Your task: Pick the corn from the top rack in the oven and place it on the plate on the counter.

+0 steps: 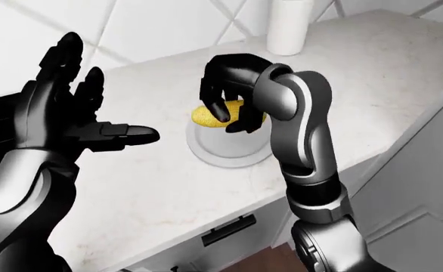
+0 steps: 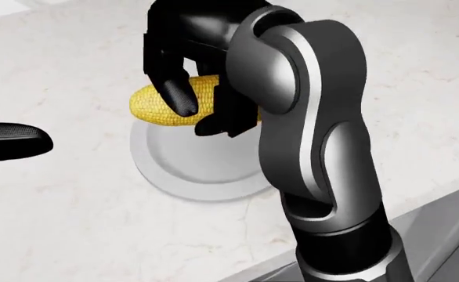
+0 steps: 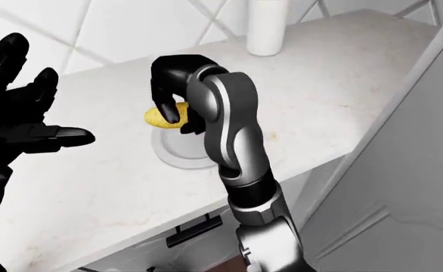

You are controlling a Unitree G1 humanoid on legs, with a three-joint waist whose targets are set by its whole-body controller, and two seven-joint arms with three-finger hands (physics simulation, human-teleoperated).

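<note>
A yellow corn cob hangs just over the upper left part of the white plate on the pale marble counter. My right hand is shut on the corn, its black fingers curled round the cob from above. The right forearm hides the plate's right half in the head view. In the left-eye view my left hand is raised open at the left, apart from the plate, fingers spread.
A white cylinder stands on the counter near the tiled wall at the top of the left-eye view. The counter's edge runs diagonally at the lower right, with a drawer handle under it and a grey cabinet panel at the right.
</note>
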